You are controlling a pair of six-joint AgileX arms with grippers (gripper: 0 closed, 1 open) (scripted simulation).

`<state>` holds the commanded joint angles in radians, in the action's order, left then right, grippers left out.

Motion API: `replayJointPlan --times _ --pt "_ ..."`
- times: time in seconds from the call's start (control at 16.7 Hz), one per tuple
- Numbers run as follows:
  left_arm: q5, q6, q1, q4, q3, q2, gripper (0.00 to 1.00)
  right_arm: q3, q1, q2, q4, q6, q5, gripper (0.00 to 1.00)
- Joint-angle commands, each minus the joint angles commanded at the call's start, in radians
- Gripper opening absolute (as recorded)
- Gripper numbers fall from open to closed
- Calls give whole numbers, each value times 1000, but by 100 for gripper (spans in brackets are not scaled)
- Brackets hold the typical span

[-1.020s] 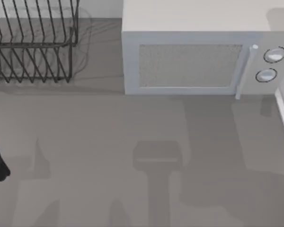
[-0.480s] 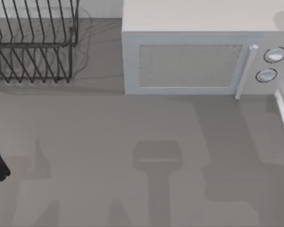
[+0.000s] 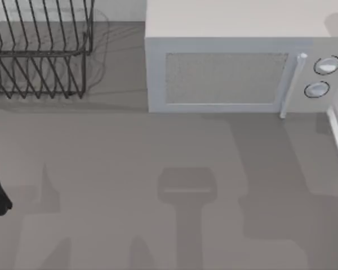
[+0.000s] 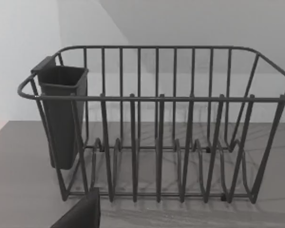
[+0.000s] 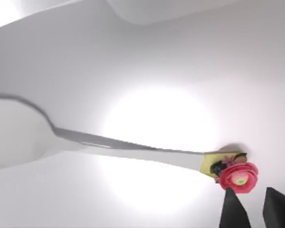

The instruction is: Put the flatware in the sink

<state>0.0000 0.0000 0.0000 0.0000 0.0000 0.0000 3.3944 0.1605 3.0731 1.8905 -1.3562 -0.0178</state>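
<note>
Flatware (image 5: 133, 149), a spoon, lies loose on a white surface. Right gripper (image 5: 256, 209) hovers beside its handle, fingers spread, holding nothing. I can't tell whether this is the sink, or how the left gripper (image 4: 78, 213) is set.

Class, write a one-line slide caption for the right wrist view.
Spoon with a pink flower-tipped handle lying on a pale white surface, right gripper fingertips beside the flower end.

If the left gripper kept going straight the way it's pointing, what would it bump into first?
Most likely the wire dish rack, which stands right ahead in the left wrist view, its front bars nearest. The dark cup hanging on the rack's end sits off to one side. How far off the rack is, I can't tell.
</note>
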Motion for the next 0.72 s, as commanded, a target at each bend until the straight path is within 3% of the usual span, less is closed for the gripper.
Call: replayJointPlan --times 0.42,0.72 --pt "0 0 0 0 0 0 100 0 0 0 0 0 0 98" --pt "0 0 0 0 0 0 100 0 0 0 0 0 0 100"
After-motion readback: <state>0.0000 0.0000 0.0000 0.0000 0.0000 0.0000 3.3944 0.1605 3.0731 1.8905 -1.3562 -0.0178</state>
